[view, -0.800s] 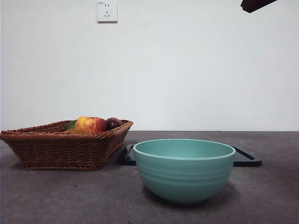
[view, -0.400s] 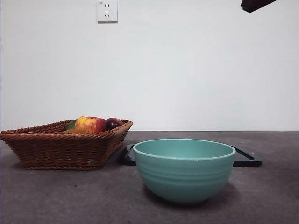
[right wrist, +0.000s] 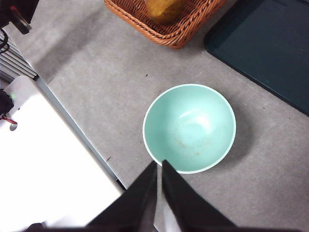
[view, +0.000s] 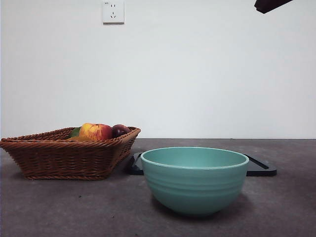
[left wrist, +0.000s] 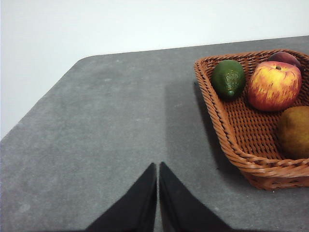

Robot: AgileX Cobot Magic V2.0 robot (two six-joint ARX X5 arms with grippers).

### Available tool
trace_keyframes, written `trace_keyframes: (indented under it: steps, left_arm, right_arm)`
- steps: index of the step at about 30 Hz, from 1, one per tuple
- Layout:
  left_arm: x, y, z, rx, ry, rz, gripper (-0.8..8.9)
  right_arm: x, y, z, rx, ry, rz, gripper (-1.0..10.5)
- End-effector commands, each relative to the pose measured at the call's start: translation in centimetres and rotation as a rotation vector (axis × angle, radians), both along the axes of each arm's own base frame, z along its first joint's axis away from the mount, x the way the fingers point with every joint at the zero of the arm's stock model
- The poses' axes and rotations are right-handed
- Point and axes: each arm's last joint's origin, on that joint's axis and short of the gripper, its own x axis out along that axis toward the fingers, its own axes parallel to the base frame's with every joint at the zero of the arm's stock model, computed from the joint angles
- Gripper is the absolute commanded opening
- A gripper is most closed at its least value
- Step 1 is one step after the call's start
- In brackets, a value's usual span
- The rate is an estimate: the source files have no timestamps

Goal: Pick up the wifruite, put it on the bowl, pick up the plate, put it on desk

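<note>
The wifruite (left wrist: 294, 131), brown and oval, lies in the wicker basket (left wrist: 227, 123) beside a red-and-yellow apple (left wrist: 273, 85); the right wrist view shows the wifruite (right wrist: 164, 8) at the basket's near corner. The mint-green bowl (view: 194, 178) stands empty on the desk (view: 74, 207), and my right gripper (right wrist: 159, 163) hangs shut high above the bowl (right wrist: 189, 127). A dark flat rectangular plate (view: 259, 169) lies behind the bowl. My left gripper (left wrist: 158, 165) is shut over bare desk (left wrist: 96, 135), off to the basket's side. In the front view the basket's wall hides all but the wifruite's top.
The basket (view: 64, 155) at the front view's left also holds a green avocado (left wrist: 228, 78) and a dark purple fruit (view: 120, 130). An arm's black tip (view: 269, 5) shows at the top right corner. A white surface (right wrist: 53, 164) borders the desk's edge.
</note>
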Motion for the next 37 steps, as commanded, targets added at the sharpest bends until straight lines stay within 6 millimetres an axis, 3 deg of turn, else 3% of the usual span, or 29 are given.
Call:
trace_keyframes:
  steps: [1,8,12,16,22,29,37]
  left_arm:
    - [0.1,0.0,-0.8,-0.004,0.025,0.007,0.07]
    - [0.1,0.0,-0.8,-0.004,0.025,0.007,0.07]
    - [0.1,0.0,-0.8,-0.004,0.025,0.007,0.07]
    - [0.1,0.0,-0.8,-0.004,0.025,0.006,0.07]
    - [0.1,0.0,-0.8,-0.004,0.025,0.006,0.07]
    - [0.1,0.0,-0.8,-0.004,0.025,0.006,0.07]
    - [0.1,0.0,-0.8,-0.004,0.025,0.006,0.07]
  right_arm:
    - [0.1,0.3,0.3,0.006,-0.014,0.016,0.1]
    - [0.7,-0.4,0.9,0.013,-0.123,-0.050,0.1]
    - [1.8,-2.4,1.8,0.111,-0.282,-0.195,0.1]
    - [1.9,-5.4,1.4,0.159,-0.448,-0.382,0.1]
    - [-0.6,-9.8,-3.0,0.088,-0.779,-0.640,0.1]
    - [-1.8,-10.7,-7.2,0.041,-0.865,-0.789,0.1]
    - [-2.2,-10.8,-11.3,0.046,-0.869,-0.804,0.1]
